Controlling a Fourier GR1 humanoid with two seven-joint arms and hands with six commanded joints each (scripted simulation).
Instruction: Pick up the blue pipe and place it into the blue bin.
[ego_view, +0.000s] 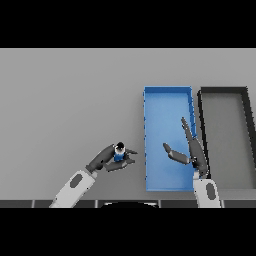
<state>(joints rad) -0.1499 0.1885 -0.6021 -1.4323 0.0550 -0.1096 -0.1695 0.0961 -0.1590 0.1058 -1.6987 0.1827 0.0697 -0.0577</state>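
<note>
- Left hand (107, 159) is curled round the blue pipe (119, 155), just left of the blue bin (167, 102).
- Right hand (192, 150), fingers straight, hangs over the bin's right half, thumb pointing to 9 o'clock.
- Dark bin (223, 91) sits at the blue bin's 3 o'clock, just beside it.
- Grey bench (65, 100) carries both bins.

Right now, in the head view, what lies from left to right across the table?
Left hand closed on the blue pipe → blue bin, with the open right hand over it → dark grey bin.
</note>
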